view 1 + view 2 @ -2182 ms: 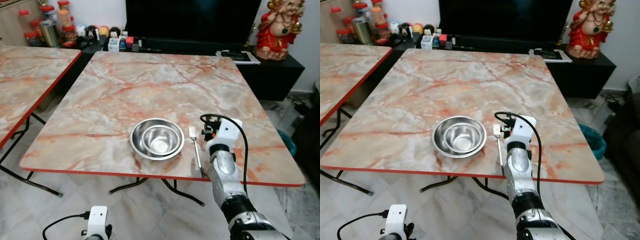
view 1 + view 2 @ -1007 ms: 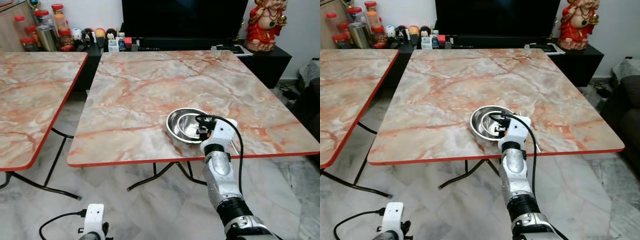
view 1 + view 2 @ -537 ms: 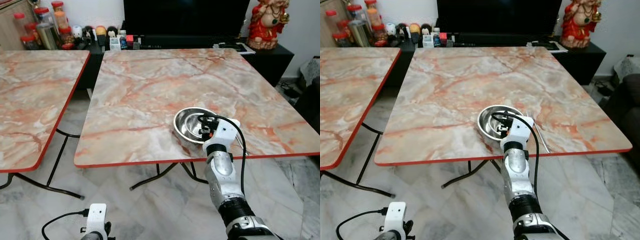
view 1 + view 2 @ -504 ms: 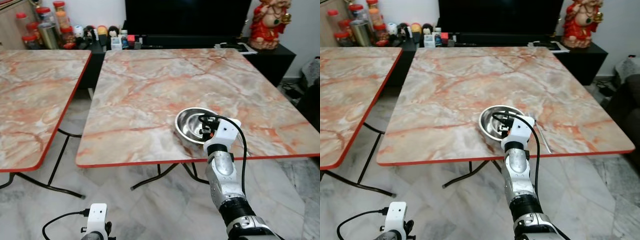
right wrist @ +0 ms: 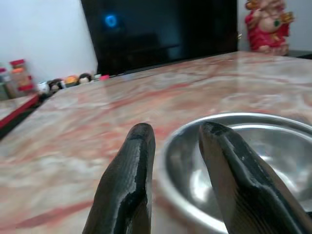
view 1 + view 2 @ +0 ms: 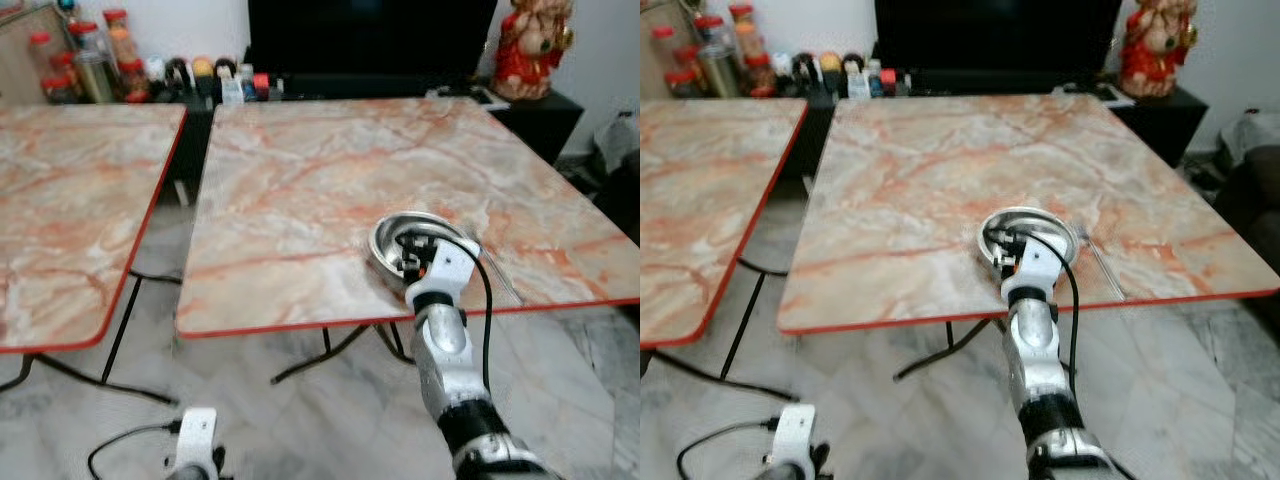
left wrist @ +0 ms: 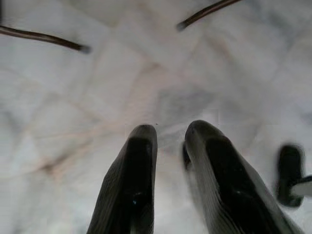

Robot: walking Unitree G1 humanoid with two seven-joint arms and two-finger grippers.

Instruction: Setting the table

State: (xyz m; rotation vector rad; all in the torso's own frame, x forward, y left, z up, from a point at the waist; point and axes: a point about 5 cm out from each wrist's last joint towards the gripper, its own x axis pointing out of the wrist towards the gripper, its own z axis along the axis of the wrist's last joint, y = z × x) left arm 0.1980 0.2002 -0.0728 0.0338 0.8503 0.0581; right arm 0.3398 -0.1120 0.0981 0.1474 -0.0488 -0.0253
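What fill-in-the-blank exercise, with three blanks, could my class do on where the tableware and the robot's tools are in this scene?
1. The steel bowl sits on the marble table near its ____ edge.
2. The utensil lying beside the bowl on the robot's right is a ____.
3. The right tool is raised at the rim of the ____.

The left tool hangs over the floor.

Missing words: front; fork; bowl
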